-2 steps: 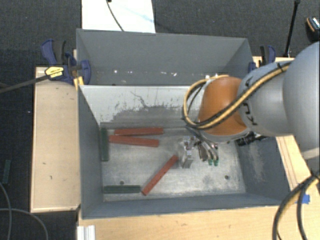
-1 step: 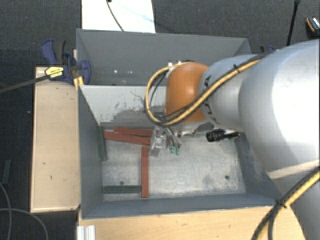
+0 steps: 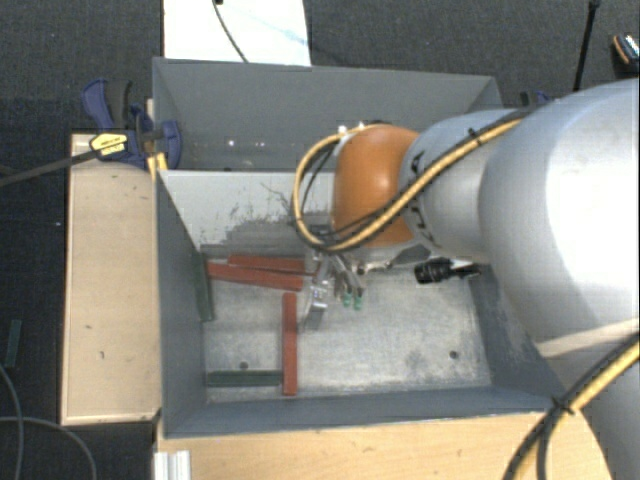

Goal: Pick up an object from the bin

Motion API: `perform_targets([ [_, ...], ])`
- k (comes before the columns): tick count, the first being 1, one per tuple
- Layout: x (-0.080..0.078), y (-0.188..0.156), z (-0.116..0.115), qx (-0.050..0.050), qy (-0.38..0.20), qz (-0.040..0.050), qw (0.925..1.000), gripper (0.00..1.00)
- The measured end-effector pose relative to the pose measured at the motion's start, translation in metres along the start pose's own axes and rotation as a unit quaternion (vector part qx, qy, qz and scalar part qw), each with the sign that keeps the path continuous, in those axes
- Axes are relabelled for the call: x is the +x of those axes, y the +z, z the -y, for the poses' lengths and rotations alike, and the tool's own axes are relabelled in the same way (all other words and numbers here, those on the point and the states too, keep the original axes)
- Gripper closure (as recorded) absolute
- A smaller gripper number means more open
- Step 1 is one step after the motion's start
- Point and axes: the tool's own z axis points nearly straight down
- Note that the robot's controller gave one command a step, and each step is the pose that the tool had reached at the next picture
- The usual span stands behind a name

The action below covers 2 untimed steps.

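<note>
Beside the red-brown bars [image 3: 262,271] — the gripper [image 3: 324,298]

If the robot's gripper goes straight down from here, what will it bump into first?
Probably the brown-red stick whose far end lies right by the gripper, next to the two crosswise sticks. Depth is unclear, so it may miss and touch the grey bin floor instead.

**Obstructions noted**

Arm [image 3: 560,218] is cut off at the 3 and 5 o'clock edges and covers the bin [image 3: 330,410] wall from 2 to 4 o'clock. Orange cover [image 3: 370,183] hides the floor at 12 o'clock. Red-brown sticks [image 3: 255,268]: 3 o'clock ends lost beneath the gripper [image 3: 325,298]. Green speck [image 3: 352,299] beside it: too small to identify.
</note>
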Motion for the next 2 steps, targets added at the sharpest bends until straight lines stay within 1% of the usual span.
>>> perform_targets([
  [1,0.026,0.001,-0.061,-0.002,-0.046,0.0011,0.9989,0.0],
  [2,0.006,0.008,-0.072,-0.001,-0.038,0.0013,0.9993,0.0],
])
